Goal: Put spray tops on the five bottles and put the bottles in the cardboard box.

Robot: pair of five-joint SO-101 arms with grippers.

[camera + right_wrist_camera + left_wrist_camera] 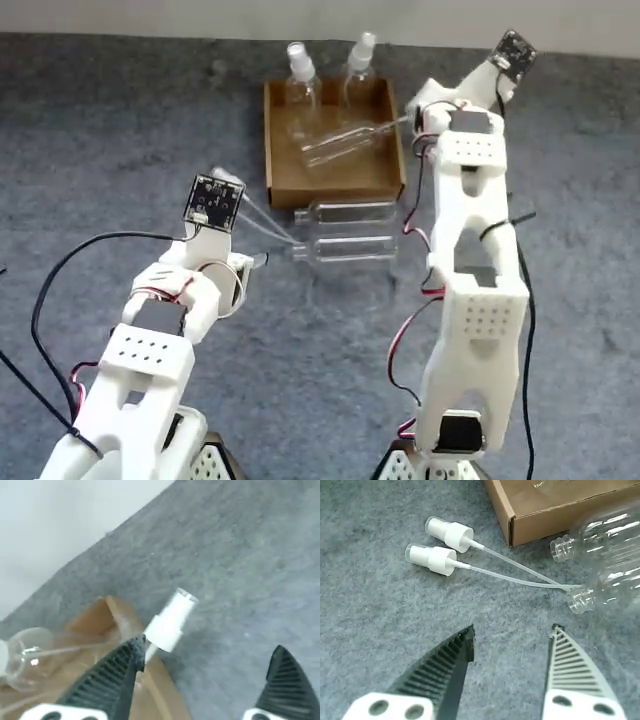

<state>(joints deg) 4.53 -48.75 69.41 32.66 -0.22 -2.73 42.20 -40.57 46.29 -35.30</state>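
Left gripper (512, 629) hung released, spray tops (442, 560) just ahead.
They looked light, slippery: you'd pinch the collar (461, 536), not the flimsy tube (515, 580).

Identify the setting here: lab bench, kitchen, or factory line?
Most likely a robotics lab or hobby test bench. The work surface is a grey felt-like mat. The left arm and right arm have loose exposed wiring. The props are a cardboard box, clear bottles and spray tops.

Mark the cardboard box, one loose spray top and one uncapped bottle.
cardboard box (540, 526), left wrist view, side wall.
spray top (442, 560), left wrist view, white collar.
uncapped bottle (602, 532), left wrist view, clear body.
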